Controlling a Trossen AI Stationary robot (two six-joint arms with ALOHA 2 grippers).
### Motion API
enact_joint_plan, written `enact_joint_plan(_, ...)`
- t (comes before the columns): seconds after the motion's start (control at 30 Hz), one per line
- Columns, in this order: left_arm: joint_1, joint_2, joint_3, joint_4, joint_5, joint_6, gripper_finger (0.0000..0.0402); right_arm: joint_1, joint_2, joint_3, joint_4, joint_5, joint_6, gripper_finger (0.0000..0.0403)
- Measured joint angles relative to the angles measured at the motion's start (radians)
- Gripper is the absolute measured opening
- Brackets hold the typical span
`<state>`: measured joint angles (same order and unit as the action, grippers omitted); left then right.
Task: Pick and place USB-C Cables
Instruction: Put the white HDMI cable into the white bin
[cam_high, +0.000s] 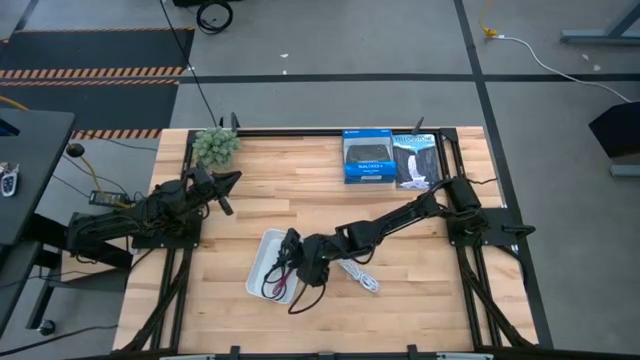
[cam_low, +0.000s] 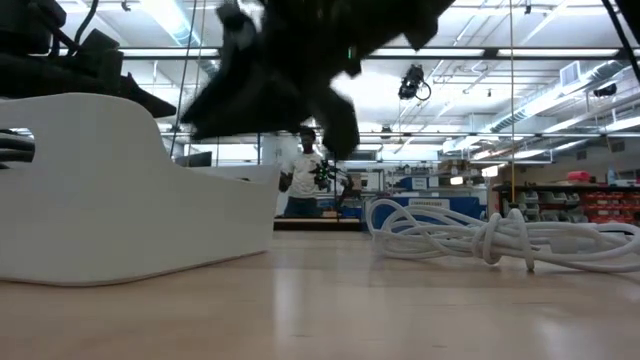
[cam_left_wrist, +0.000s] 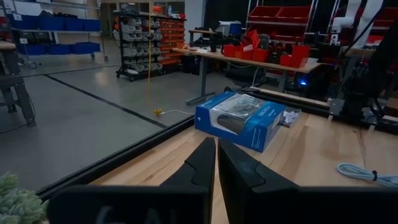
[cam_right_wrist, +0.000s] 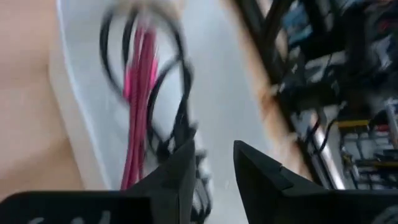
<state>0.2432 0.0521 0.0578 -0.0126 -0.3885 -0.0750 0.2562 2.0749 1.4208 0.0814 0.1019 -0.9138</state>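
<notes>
Right hand (cam_right_wrist: 211, 168) parted, empty, over smooth white tray (cam_high: 262, 262), glossy red cable (cam_right_wrist: 134, 112) coiled inside

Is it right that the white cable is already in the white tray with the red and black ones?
Not quite. The high view shows the white cable lying on the table beside the white tray, outside it. The red cable and black cable are in the tray, under the right gripper.

Pale wood table (cam_high: 420, 250), smooth white plastic tray (cam_high: 262, 262), glossy cardboard box (cam_high: 367, 158).
</notes>
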Motion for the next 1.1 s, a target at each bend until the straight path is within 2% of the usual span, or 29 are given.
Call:
enact_joint_plan(0.13, 0.000, 0.000, 0.000, 0.001, 0.000, 0.000, 0.0025, 0.012, -0.018, 0.000, 0.065, -0.102, 0.149, 0.0114)
enact_joint_plan(0.37, 0.000, 0.000, 0.000, 0.001, 0.000, 0.000, 0.0025, 0.025, -0.018, 0.000, 0.126, -0.113, 0.634, 0.0112)
enact_joint_plan(0.47, 0.000, 0.000, 0.000, 0.001, 0.000, 0.000, 0.0025, 0.031, -0.018, 0.000, 0.084, -0.087, 0.744, 0.0110)
enact_joint_plan(0.77, 0.000, 0.000, 0.000, 0.001, 0.000, 0.000, 0.0025, 0.028, -0.020, 0.000, -0.106, -0.051, 0.781, 0.0092)
enact_joint_plan(0.93, 0.000, 0.000, 0.000, 0.001, 0.000, 0.000, 0.0025, 0.031, -0.099, 0.001, -0.226, -0.087, 0.775, 0.0091)
enact_joint_plan(1.1, 0.000, 0.000, 0.000, 0.001, 0.000, 0.000, 0.0025, 0.030, -0.189, 0.000, -0.442, -0.139, 0.781, 0.0091)
